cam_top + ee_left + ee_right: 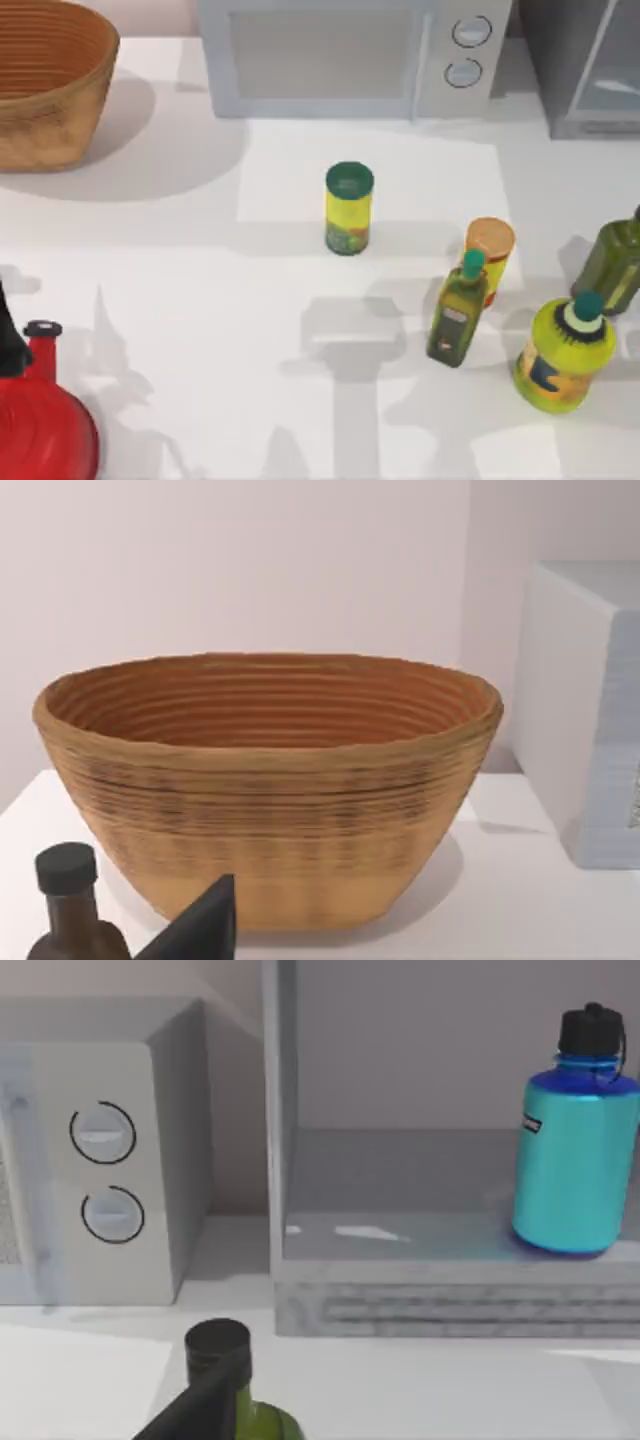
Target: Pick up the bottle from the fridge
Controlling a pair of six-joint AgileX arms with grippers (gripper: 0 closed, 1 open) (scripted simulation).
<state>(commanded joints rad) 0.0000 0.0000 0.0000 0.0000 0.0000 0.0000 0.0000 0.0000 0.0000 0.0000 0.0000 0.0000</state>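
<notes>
Tool state cannot be told for either arm: only a dark finger tip [200, 1400] is seen in each wrist view, perhaps the tool's own. Upright inside the fridge [400, 1290], on its floor, the bottle [575, 1150] is seen. Beside the fridge stands a microwave [110, 1160]. On the desk [200, 300] two cans [348, 208] are set, near olive-green bottles [458, 310].

The top view looks down at a slant on the table [200, 330]. The left wrist view faces the basket [270, 780] closely from the side. The right wrist view faces the fridge [450, 1290] and microwave [110, 1160], both also along the top view's far edge.
</notes>
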